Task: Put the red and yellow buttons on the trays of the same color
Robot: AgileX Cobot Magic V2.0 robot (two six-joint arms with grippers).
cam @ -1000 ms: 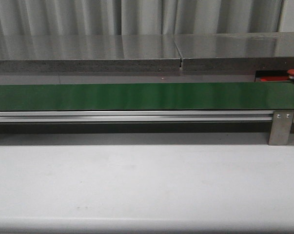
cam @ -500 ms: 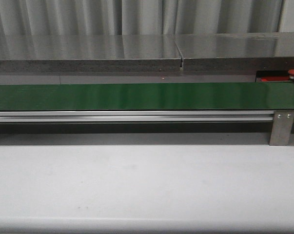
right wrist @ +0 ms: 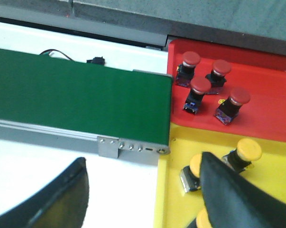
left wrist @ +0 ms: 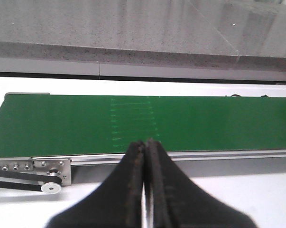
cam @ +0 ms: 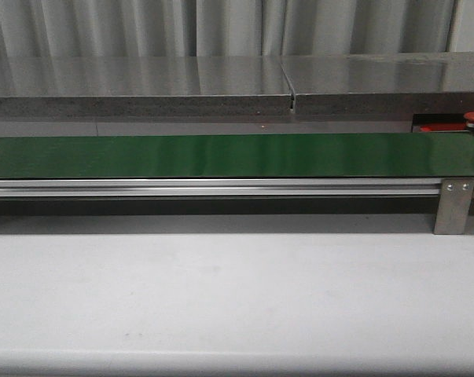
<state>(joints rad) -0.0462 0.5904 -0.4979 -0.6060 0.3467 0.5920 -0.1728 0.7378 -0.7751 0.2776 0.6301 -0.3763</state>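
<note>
The white desk (cam: 237, 298) fills the near half of the front view, with the long green belt (cam: 221, 155) crossing it from nine o'clock to three o'clock, bare of buttons along its whole visible run. In the right wrist view the red tray (right wrist: 256, 90) sits just past the belt's end at about two o'clock, and the yellow tray (right wrist: 271, 190) touches it on the near side, at about four o'clock. Four red buttons (right wrist: 198, 90) stand clustered on the red tray; yellow buttons (right wrist: 244, 153) lie on the yellow tray, partly hidden by a gripper finger.

The likely trouble, as I judge it, is timing: nothing is on the belt, so a button arriving at speed could ride off the end before either arm is placed to catch it. The red cluster is also tight, so another button set down among them could knock one over.

The left gripper (left wrist: 146, 147) is held high, nearly level, facing the belt, pointing toward twelve o'clock, its fingers pressed together on nothing. The right gripper (right wrist: 143, 190) hovers over the belt end and the yellow tray's corner, fingers spread wide and empty
</note>
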